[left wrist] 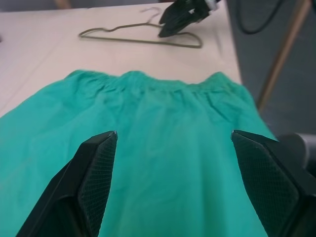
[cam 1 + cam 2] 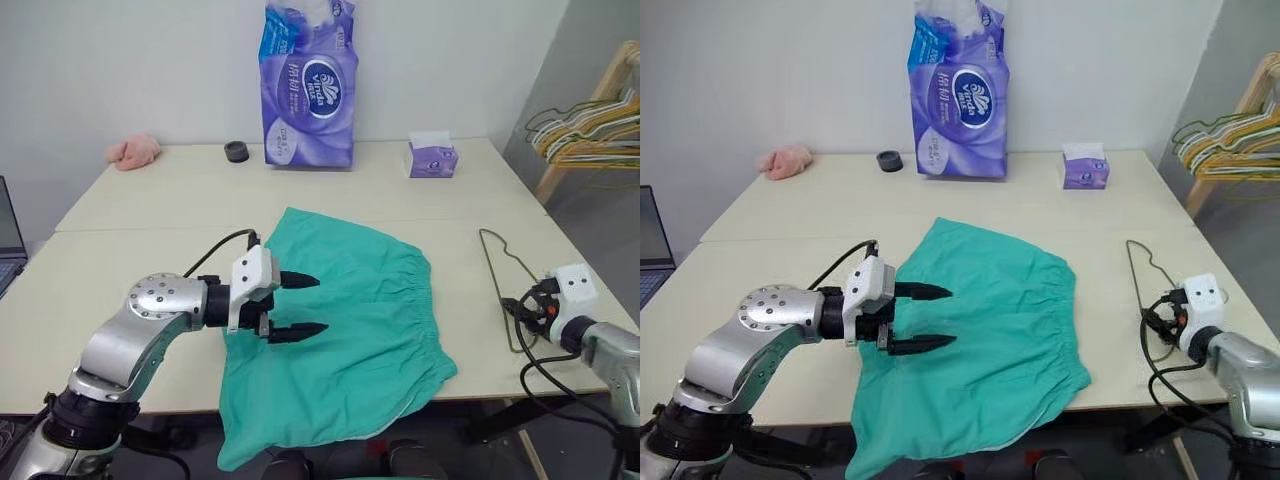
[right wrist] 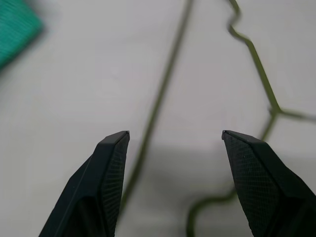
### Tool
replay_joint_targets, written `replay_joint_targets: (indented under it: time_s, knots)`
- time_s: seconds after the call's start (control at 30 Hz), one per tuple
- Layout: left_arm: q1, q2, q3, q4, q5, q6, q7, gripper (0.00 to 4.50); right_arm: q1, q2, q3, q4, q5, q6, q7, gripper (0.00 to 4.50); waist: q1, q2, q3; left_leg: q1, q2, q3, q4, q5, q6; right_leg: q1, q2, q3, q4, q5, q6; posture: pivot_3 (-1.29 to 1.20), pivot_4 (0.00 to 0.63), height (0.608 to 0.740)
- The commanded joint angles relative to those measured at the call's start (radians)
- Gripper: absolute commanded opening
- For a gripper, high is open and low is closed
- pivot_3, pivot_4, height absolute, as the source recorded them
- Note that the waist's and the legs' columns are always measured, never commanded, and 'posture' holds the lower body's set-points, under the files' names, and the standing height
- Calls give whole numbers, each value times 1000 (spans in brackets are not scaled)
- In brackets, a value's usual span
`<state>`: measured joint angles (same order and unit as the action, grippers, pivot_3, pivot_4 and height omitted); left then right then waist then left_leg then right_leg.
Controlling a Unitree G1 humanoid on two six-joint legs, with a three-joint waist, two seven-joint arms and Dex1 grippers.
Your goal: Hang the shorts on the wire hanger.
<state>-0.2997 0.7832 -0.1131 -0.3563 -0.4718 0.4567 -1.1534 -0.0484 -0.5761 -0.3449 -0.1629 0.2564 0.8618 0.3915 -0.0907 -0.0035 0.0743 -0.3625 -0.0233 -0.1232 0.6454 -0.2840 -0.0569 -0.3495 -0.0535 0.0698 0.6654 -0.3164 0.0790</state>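
Item 1, the shorts (image 2: pixel 345 320): your landmark. They lie spread flat on the table (image 2: pixel 150 215), elastic waistband toward the wire hanger, the near leg draped over the table's near edge. Nothing holds them.

Item 2, the wire hanger (image 2: pixel 503 290): flat on the table, just beside the shorts on the waistband side, apart from the cloth, hook pointing away from the shorts.

Item 3, left gripper (image 2: pixel 295 305): released, fingers spread wide and empty, hovering over the middle of the shorts and aimed toward the waistband.

Item 4, right gripper (image 3: pixel 175 133): also released and empty, poised over the hanger, with one thin wire running between its fingers.

Item 5, clutter: tissue pack (image 2: pixel 310 85), tissue box (image 2: pixel 432 158) and pink cloth (image 2: pixel 133 151) sit well beyond the shorts; bunched hangers (image 2: pixel 590 130) hang well past the wire hanger.

Risks, as you may judge them:
- The wire is thin and lies flush on the table; your right fingers may close over it and slip, or push it sideways toward the edge.
- Pinching the middle of the shorts may gather both layers, so a leg will not open for the hanger.
- The overhanging leg adds weight; a tug toward you may slide the shorts off the table.
- A lifted hanger may swing and snag the waistband.
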Motion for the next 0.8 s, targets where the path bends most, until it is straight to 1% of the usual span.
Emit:
replay_joint_targets:
  time_s: [0.03, 0.2, 0.3, 0.4, 0.5, 0.57, 0.63, 0.67, 0.8]
  knots:
    - [-55, 8, -17, 57, 31, -61, -58, 3894, -53, -13, -24, 1, -22, 30, -64, 3191, -10, 1, 0, 0, 0, 0, 0, 0, 0, 0, 0, 0, 0, 0, 0, -194, 40, 740]
    - [-102, -15, -40, 114, 53, -101, -91, 3894, -128, -25, -6, 117, -15, 57, -70, 3191, -35, 1, 0, 0, 0, 0, 0, 0, 0, 0, 0, 0, 0, 0, 0, -198, 39, 740]
    - [-116, -27, -47, 127, 59, -108, -100, 3894, -169, -46, 20, 193, -9, 92, -46, 3191, -50, 1, 0, 0, 0, 0, 0, 0, 0, 0, 0, 0, 0, 0, 0, -199, 39, 740]
    - [-121, -34, -49, 135, 65, -114, -105, 3932, -199, -66, 38, 266, 2, 138, -19, 2584, -55, 1, 0, 0, 0, -1, 0, 0, 0, 1, 0, 0, 0, 0, 0, -198, 38, 740]
    - [-116, -36, -45, 134, 70, -119, -106, 3932, -225, -75, 66, 379, -4, 171, 5, 1611, -55, -3, -3, 0, 1, -2, 0, 0, 0, 1, 0, -1, -1, 0, 0, -193, 36, 740]
    - [-114, -36, -43, 135, 73, -122, -105, 3932, -233, -81, 94, 426, -21, 162, 12, 915, -55, -9, -7, 0, 1, -3, 0, 0, 0, 2, 0, -2, -1, 0, 0, -185, 35, 740]
    - [-112, -36, -41, 133, 74, -122, -101, 3932, -246, -68, 102, 447, -38, 139, -16, 231, -55, -15, -12, 1, 1, -4, 0, 0, 0, 4, 1, -4, -1, 0, 0, -185, 35, 740]
    - [-111, -37, -39, 132, 76, -121, -97, 3932, -257, -55, 99, 459, -47, 124, -41, 50, -54, -18, -14, 1, 1, -6, 0, 0, 0, 5, 1, -5, -2, 0, 0, -181, 33, 740]
    - [-108, -42, -33, 133, 80, -120, -80, 3932, -290, -25, 85, 488, -72, 71, -97, 50, -54, -26, -20, 3, 1, -7, 0, 0, 0, 8, 1, -6, -3, 0, 0, -178, 32, 740]
